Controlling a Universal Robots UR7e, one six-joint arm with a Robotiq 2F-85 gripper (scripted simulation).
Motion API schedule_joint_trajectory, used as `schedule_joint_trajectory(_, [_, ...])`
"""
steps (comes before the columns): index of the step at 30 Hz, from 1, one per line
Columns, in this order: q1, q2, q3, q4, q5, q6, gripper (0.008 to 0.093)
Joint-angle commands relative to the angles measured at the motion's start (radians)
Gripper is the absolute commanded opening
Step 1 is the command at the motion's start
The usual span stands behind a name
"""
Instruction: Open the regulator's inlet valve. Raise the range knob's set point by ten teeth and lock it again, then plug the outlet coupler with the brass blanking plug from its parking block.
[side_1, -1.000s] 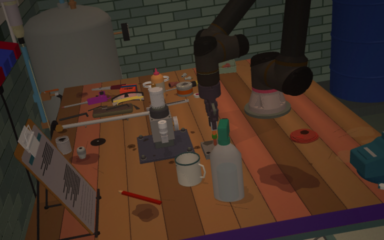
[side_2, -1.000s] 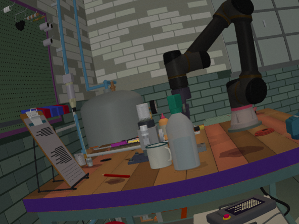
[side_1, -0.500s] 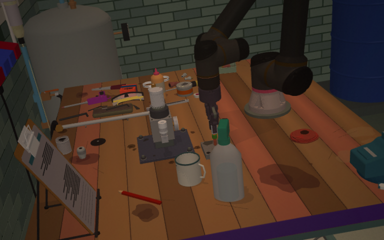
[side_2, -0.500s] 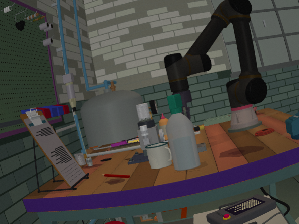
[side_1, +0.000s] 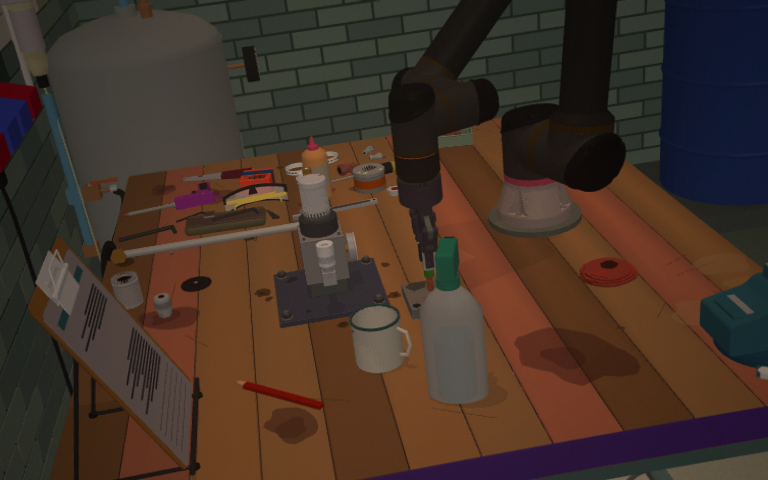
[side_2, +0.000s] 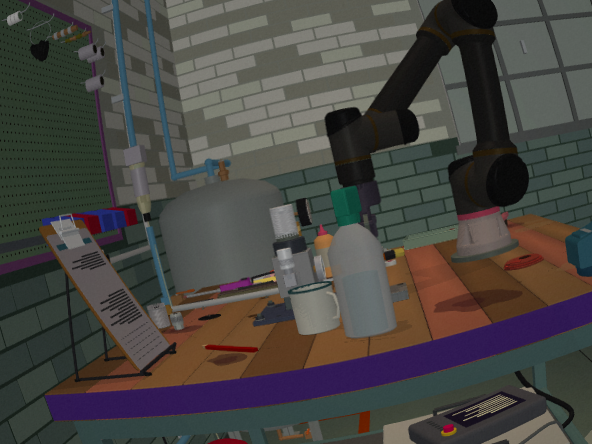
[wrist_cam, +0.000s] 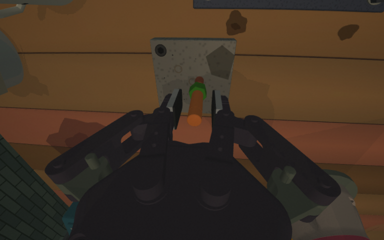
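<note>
The brass blanking plug (wrist_cam: 195, 107), an orange-brown pin with a green hex collar, stands upright in its grey parking block (wrist_cam: 194, 68) on the bench to the right of the regulator. My gripper (wrist_cam: 194, 99) points straight down over the block, open, with the plug between its fingers and nothing held. The regulator (side_1: 323, 249) stands on a dark base plate (side_1: 331, 294), with its pale ribbed range knob (side_1: 313, 195) on top and the white outlet coupler (side_1: 325, 257) on its front face. In the side camera the plug (side_1: 430, 275) shows just below my fingertips.
A tall grey bottle with a green cap (side_1: 453, 328) stands right beside the parking block, hiding part of it. A white mug (side_1: 378, 338) sits in front of the regulator. A long grey pipe (side_1: 209, 240) extends left, with tools scattered behind it.
</note>
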Motion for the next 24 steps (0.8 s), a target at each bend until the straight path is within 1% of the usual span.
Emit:
schedule_joint_trajectory(1, [0.0, 0.0, 0.0, 0.0, 0.0, 0.0, 0.038])
schedule_joint_trajectory(10, [0.0, 0.0, 0.0, -0.001, 0.0, 0.0, 0.038])
schedule_joint_trajectory(24, [0.0, 0.0, 0.0, -0.001, 0.0, 0.0, 0.01])
